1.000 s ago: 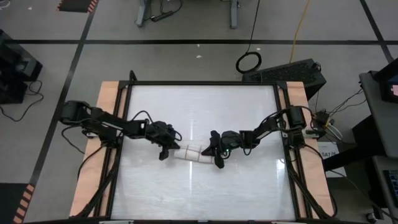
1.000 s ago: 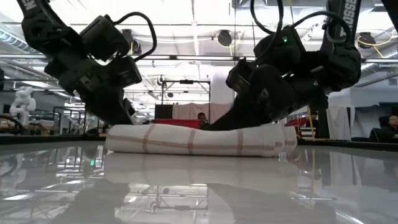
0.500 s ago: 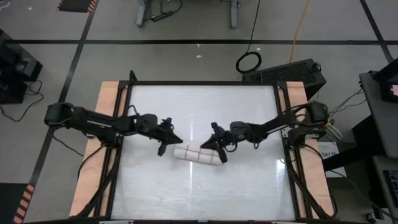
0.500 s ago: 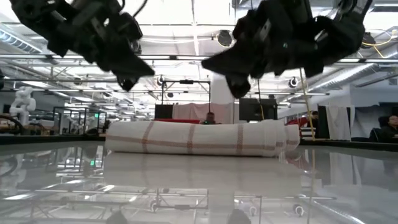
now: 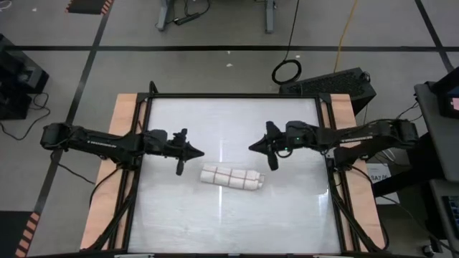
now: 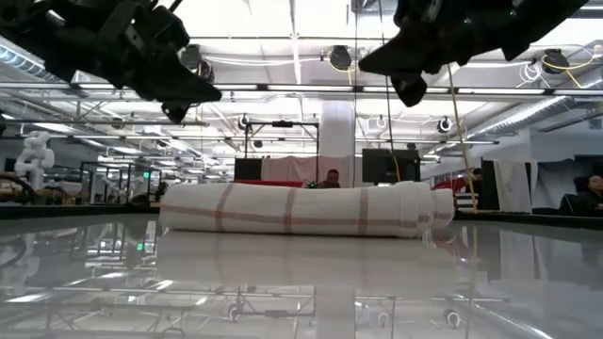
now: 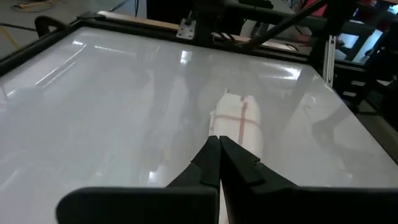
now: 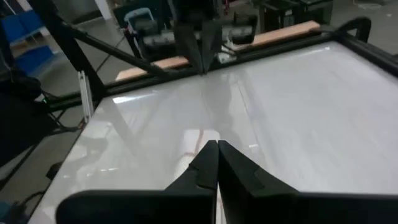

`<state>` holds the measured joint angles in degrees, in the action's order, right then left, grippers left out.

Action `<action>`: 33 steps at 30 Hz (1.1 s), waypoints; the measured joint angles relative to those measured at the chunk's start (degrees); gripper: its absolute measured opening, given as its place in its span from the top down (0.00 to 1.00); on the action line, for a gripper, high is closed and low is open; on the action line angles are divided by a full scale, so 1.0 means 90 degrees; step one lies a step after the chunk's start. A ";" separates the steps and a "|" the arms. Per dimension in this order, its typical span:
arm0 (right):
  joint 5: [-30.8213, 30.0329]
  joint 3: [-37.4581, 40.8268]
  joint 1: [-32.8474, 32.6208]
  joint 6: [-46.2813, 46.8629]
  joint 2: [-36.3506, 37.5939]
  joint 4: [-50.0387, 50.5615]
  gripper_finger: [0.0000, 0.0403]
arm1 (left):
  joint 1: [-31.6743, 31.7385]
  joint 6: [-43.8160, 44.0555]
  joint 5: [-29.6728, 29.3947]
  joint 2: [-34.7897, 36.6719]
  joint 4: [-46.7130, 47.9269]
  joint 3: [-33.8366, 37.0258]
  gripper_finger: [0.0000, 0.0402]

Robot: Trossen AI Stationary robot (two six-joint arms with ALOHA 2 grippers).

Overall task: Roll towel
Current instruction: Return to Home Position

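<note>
The towel (image 5: 231,178) lies rolled into a short white cylinder with thin red-brown lines, resting lengthwise on the white tabletop a little near of centre. It also shows in the low view (image 6: 301,210), with a bunched right end. My left gripper (image 5: 199,152) hangs shut above the table, left of and beyond the roll. In its wrist view the shut fingers (image 7: 219,140) point toward the towel (image 7: 241,119). My right gripper (image 5: 251,147) hangs shut above the table beyond the roll's right part. Its wrist view shows the shut tips (image 8: 216,144) over the towel (image 8: 194,144).
A black frame (image 5: 229,96) borders the glossy tabletop, with wooden strips (image 5: 125,122) on both sides. Bare table surface lies around the roll on every side. A dark box (image 5: 337,82) and a cable ring (image 5: 287,70) sit on the floor past the far edge.
Both grippers have left the towel roll and risen well above it. The left one has drawn back toward the table's left and far side, the right one toward the right and far side. The rolled towel stays in place on the table.
</note>
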<state>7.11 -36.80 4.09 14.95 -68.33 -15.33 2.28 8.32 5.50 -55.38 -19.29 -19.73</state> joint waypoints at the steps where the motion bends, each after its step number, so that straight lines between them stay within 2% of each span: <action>1: -0.0005 0.0000 -0.0002 -0.0003 0.0069 0.0021 1.00 | 0.0000 0.0016 -0.0008 0.0078 -0.0013 0.0091 0.99; 5: -0.0022 0.0149 -0.0029 0.0025 0.0299 -0.0011 1.00 | 0.0000 -0.0036 -0.0029 0.0305 -0.0831 0.0496 0.99; 9: -0.0761 0.0818 -0.0316 -0.0353 0.0483 -0.0637 1.00 | -0.0001 -0.0143 -0.0234 0.0445 -0.1566 0.0983 0.99; 11: -0.0973 0.1268 -0.0434 -0.0449 0.0590 -0.1179 1.00 | -0.0009 -0.0159 -0.0277 0.0484 -0.1707 0.1103 0.99; 19: -0.0954 0.2804 -0.0960 -0.0178 0.0779 -0.3003 1.00 | -0.0174 -0.0184 -0.0353 0.0483 -0.1837 0.1640 0.99; 25: -0.0944 0.3357 -0.1250 -0.0402 0.1008 -0.3031 1.00 | -0.0470 -0.0230 -0.1095 0.0513 -0.2504 0.2148 1.00; 33: -0.1056 0.4023 -0.1413 -0.0438 0.1826 -0.3253 1.00 | -0.0547 -0.0435 -0.1338 0.0644 -0.2431 0.2150 1.00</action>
<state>-2.39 -0.59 -8.63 11.01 -51.90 -44.61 -2.64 4.41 -6.54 -49.58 -41.18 -0.38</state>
